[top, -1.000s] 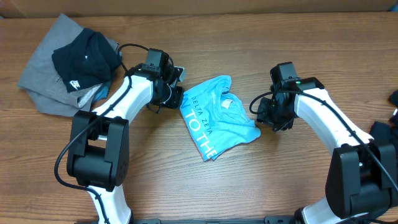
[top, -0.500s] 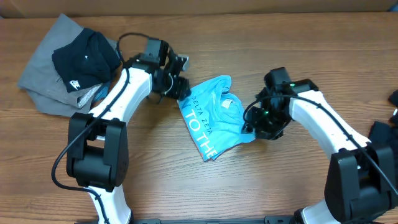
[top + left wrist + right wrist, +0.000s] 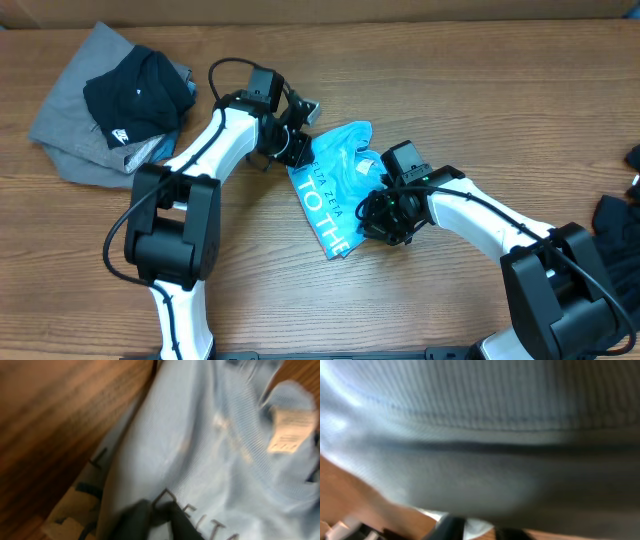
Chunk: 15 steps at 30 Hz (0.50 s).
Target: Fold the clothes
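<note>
A light blue DELTA ZETA T-shirt (image 3: 330, 195) is met by the left gripper (image 3: 300, 150) and right gripper (image 3: 380, 216), whose closure cannot be told; its layers could be bunched if dragged.

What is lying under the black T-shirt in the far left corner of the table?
A grey T-shirt lies under the black T-shirt, sticking out on the table. Its middle is covered, so anything between them cannot be seen.
</note>
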Each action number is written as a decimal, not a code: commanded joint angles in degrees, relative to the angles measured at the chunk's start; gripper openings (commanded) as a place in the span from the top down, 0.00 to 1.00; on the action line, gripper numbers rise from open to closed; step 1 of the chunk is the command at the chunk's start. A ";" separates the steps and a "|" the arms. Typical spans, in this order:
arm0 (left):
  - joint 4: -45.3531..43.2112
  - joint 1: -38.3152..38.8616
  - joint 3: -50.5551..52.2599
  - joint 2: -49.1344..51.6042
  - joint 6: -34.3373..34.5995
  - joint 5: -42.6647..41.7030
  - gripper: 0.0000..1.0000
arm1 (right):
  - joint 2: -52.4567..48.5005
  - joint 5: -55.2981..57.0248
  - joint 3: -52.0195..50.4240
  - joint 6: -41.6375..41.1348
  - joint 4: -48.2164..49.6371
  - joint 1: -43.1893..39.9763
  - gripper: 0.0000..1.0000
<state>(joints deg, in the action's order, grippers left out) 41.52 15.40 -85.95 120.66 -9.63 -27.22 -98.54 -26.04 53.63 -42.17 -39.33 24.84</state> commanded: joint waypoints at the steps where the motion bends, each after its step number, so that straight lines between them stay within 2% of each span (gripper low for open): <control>1: 1.36 -0.11 -0.79 0.72 -1.11 0.00 0.95 | -0.37 3.50 -0.09 -1.38 -2.43 -1.99 0.91; 3: 2.49 -0.55 -0.79 0.70 -1.07 2.08 0.96 | -0.37 4.11 0.57 1.66 -5.46 -4.04 0.96; 6: 3.93 -1.57 -0.79 0.70 -1.09 3.98 0.96 | -0.37 9.68 1.73 2.91 -10.56 -6.67 0.96; 9: 5.03 -3.08 -0.81 0.66 -1.07 4.07 0.96 | -0.37 12.92 2.47 8.00 -12.63 -9.05 0.96; 10: 5.35 -3.63 -0.81 0.66 -1.05 3.74 0.93 | -0.37 12.94 2.75 11.04 -12.68 -9.79 0.91; 11: 5.97 -4.26 -0.85 0.61 -1.03 3.13 0.84 | -0.31 13.05 3.17 14.14 -12.94 -10.36 0.80; 12: 6.56 -4.63 -0.94 0.50 -0.83 2.71 0.80 | -0.24 13.44 3.58 15.93 -13.40 -10.75 0.71; 15: 8.87 -5.88 -1.81 0.15 -0.83 -1.46 0.61 | 0.42 18.58 6.03 17.11 -17.00 -12.11 0.63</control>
<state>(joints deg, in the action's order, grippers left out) 49.19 10.63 -85.97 121.36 -10.41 -24.88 -98.65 -13.87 56.45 -30.35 -54.74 13.91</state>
